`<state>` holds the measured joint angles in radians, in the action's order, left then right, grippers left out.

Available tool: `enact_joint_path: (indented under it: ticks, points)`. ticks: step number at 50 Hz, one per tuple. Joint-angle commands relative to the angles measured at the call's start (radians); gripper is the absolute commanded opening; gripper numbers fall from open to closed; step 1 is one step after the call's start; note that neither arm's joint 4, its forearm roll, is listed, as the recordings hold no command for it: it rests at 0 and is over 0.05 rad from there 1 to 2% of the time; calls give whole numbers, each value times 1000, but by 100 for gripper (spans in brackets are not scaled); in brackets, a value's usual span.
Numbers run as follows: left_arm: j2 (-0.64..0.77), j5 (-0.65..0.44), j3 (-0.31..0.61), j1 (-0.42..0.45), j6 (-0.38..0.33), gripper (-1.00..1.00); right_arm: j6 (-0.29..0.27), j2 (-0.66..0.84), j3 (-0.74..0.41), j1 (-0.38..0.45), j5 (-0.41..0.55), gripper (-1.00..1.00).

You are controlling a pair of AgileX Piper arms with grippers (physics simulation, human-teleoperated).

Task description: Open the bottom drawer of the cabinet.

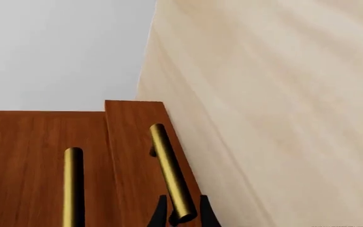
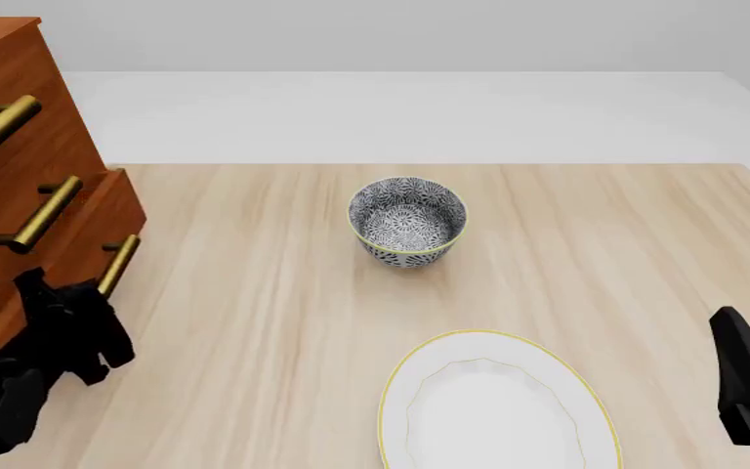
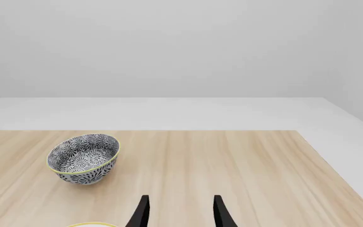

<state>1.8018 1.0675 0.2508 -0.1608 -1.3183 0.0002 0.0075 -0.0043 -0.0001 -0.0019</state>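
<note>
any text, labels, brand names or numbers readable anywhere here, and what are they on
None readable.
The cabinet, its brass handles, the patterned bowl and the white plate carry no writing; the bowl has only a decorative pattern.
A faint smudge at the left wrist view's lower corner is too small to read.

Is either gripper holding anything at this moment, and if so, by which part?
The left gripper is closed on the bottom drawer by its brass handle, near the bar's end. The right gripper holds nothing.

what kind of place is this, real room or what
Most likely a simulated tabletop test scene, not a real room: a light wood table against blank grey surroundings, holding only a cabinet, a patterned bowl and a white plate, with flat rendered lighting.
</note>
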Motion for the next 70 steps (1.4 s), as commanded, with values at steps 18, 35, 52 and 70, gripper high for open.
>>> enact_joint_path:
  ticks: [18,35,52,70]
  points:
    - [-43,-16,-35,55,-15,-100,0,1,0,0,0,100]
    - [-96,-60,-56,101,-13,-100,0,0,0,0,0,100]
    - [-152,-114,-70,147,-7,-100,0,0,0,0,0,100]
    - [-147,-116,-68,157,-2,-100,0,0,0,0,0,100]
